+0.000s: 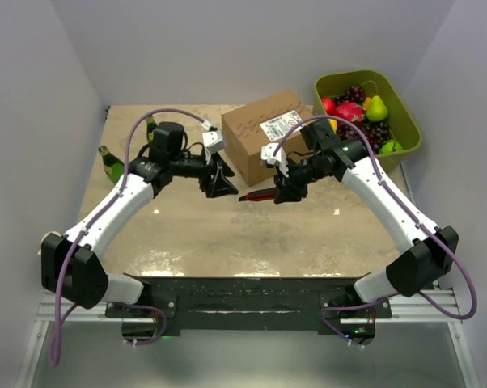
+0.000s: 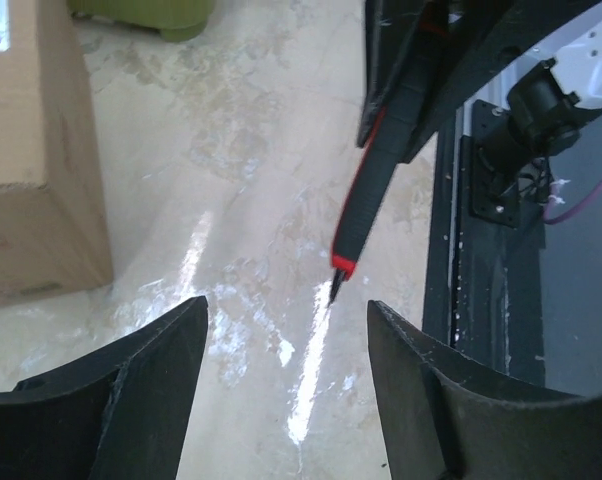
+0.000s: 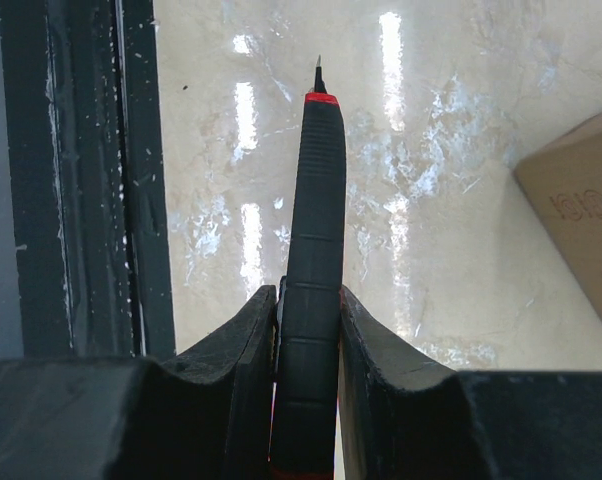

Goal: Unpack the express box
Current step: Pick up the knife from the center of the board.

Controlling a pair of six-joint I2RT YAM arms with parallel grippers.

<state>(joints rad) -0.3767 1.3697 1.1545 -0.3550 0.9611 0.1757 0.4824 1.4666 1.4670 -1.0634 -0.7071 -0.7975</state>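
Note:
The express box [image 1: 266, 133] is a brown cardboard carton with a white label, closed, at the back middle of the table; it also shows in the left wrist view [image 2: 31, 160] and the right wrist view [image 3: 581, 220]. My right gripper [image 1: 285, 191] is shut on a black and red utility knife [image 1: 258, 196], held just in front of the box with its tip pointing left. The knife also shows in the right wrist view [image 3: 314, 230] and the left wrist view [image 2: 366, 200]. My left gripper [image 1: 219, 186] is open and empty, left of the box's near corner.
An olive-green tub [image 1: 405, 109] of fruit stands at the back right. Two green bottles [image 1: 110, 164] stand at the back left near the left arm. The black base rail [image 1: 243, 295] runs along the table's near edge.

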